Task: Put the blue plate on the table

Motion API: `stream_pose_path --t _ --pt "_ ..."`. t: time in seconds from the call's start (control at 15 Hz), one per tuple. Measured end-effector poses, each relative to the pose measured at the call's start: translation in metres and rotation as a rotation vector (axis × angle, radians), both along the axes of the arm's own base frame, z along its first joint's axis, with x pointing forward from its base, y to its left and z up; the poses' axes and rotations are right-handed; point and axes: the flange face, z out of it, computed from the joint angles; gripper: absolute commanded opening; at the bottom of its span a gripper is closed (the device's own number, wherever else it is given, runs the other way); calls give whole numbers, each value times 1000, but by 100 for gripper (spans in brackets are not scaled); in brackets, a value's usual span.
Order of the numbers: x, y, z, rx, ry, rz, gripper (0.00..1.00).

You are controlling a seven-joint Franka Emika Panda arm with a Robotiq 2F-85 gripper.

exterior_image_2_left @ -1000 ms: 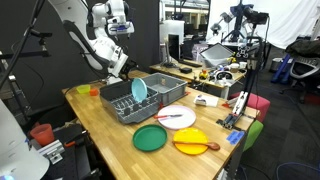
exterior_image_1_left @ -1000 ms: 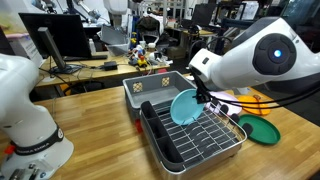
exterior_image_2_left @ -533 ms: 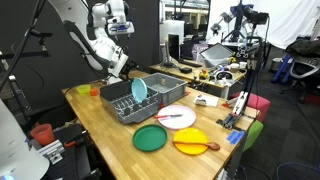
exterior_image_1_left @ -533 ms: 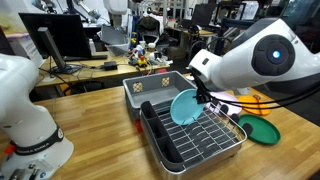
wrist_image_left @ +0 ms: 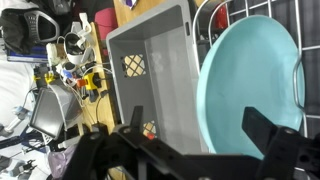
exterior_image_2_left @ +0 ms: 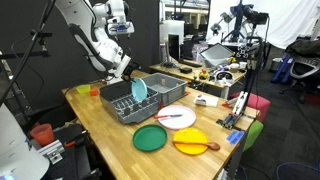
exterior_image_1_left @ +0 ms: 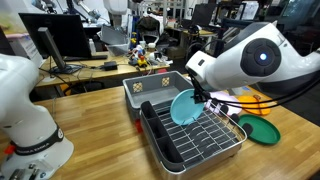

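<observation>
Turquoise blue plate (wrist_image_left: 250,80) upright in wire dish rack (exterior_image_1_left: 216,136), grey bin (wrist_image_left: 158,95) alongside — pincer (wrist_image_left: 193,128) fingers apart above it.

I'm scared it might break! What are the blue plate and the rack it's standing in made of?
The blue plate looks like plastic: even turquoise, smooth, dull sheen instead of glassy shine, though I can't be sure. The rack looks like metal: thin, silvery, glinting wires.

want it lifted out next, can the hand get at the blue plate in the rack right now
Probably yes: the blue plate stands on edge in the dish rack with its rim exposed, and the open hand hovers right at it, nothing between them.
</observation>
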Motion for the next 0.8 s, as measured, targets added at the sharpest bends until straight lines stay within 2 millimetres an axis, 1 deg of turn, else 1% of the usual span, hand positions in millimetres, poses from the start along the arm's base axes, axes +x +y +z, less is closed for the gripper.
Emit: stream_pose_path --t 0.33,0.53,0.67,0.73,0.8 --pt "12 1 0 10 -7 -11 99" --pt "15 -2 0 8 -9 -18 100" --pt "15 -4 -1 6 -8 -21 98" --pt "16 -4 -2 5 -7 -22 91" --pt "16 -5 -3 5 -6 -23 76"
